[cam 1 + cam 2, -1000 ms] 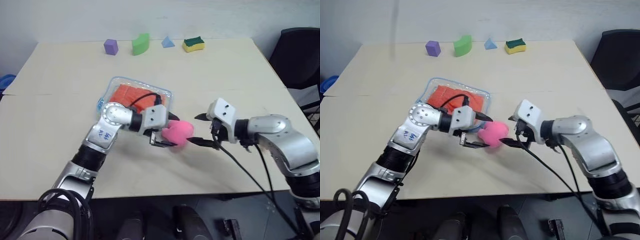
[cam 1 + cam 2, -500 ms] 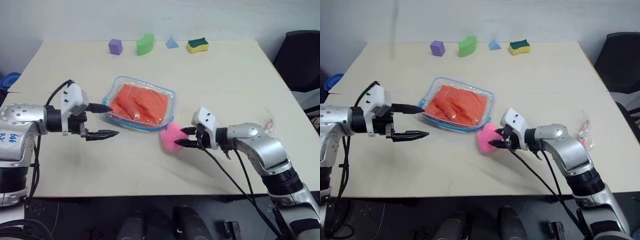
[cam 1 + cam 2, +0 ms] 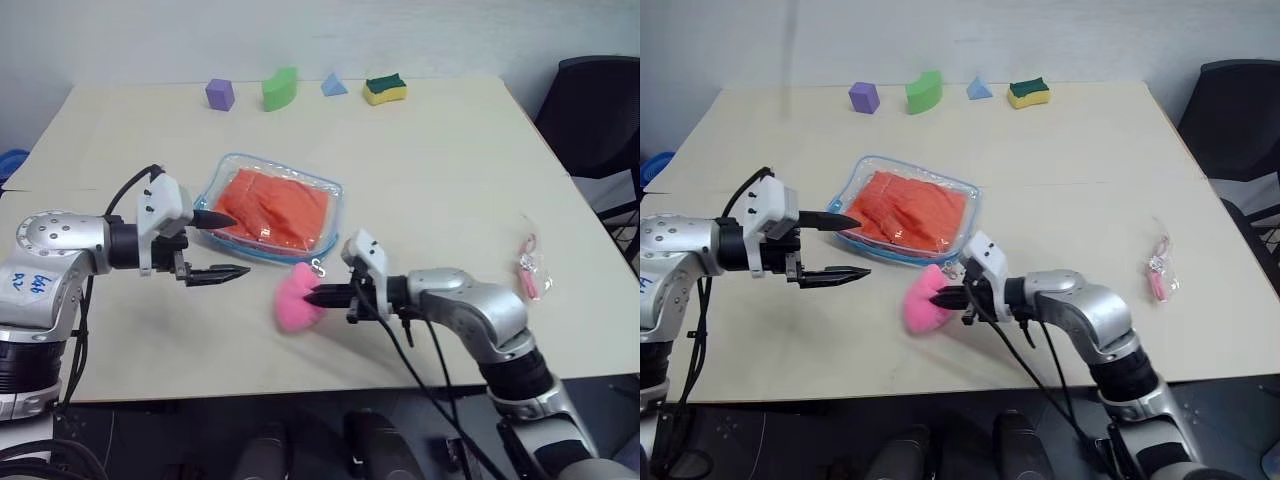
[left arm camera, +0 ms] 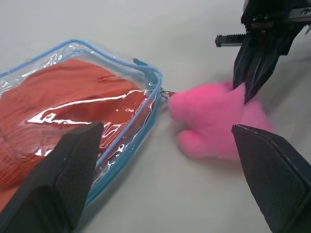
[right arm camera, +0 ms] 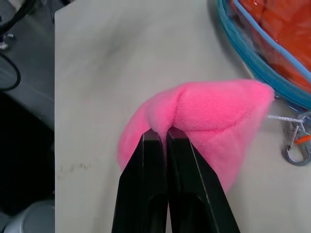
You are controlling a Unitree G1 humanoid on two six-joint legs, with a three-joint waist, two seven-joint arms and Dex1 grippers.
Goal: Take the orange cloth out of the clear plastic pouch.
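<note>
Orange cloth (image 3: 268, 203), soft and light, filled the slippery pouch (image 3: 330, 190); left gripper (image 3: 222, 246) gaped empty at its nine o'clock, right gripper (image 5: 165, 141) pinched the pink ball (image 3: 296, 297).

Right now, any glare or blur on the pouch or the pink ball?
Left wrist view: white glare streaks on the clear plastic pouch over the orange cloth; pink fluffy ball soft-edged, smeared. Right wrist view: ball crisp, pinched by the right gripper. Left eye view: faint sheen on the pouch, ball slightly blurred.
</note>
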